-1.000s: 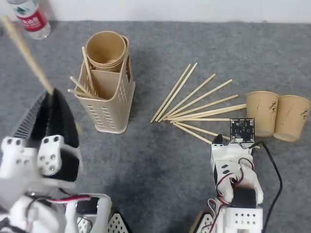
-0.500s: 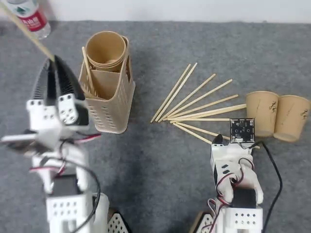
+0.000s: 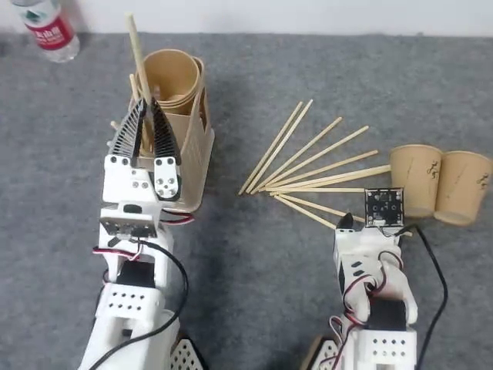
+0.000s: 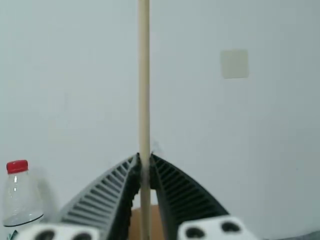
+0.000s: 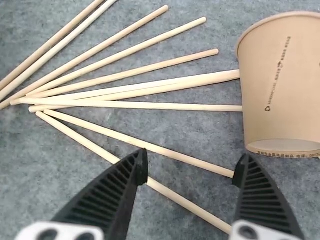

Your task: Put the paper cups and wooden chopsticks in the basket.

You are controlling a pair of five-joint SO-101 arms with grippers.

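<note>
My left gripper [image 3: 146,116] is shut on a wooden chopstick [image 3: 139,65] and holds it over the beige basket [image 3: 176,181], which holds nested paper cups [image 3: 169,77] and several chopsticks. In the left wrist view the chopstick [image 4: 144,90] stands upright between the fingers of the gripper [image 4: 144,167]. Several loose chopsticks [image 3: 316,166] fan out on the grey mat. Two paper cups [image 3: 416,179] [image 3: 462,186] lie on their sides at the right. My right gripper [image 5: 190,172] is open, just above the chopsticks [image 5: 130,85] and beside a cup [image 5: 282,85].
A plastic bottle with a red cap and label [image 3: 46,27] stands at the back left corner, also seen in the left wrist view [image 4: 17,200]. A white wall runs along the mat's far edge. The front stretch of the grey mat [image 3: 254,254] between the arms is bare.
My left arm has swung from the far left toward the basket, carrying the chopstick, which has turned from slanted to nearly upright. The right arm has not moved.
</note>
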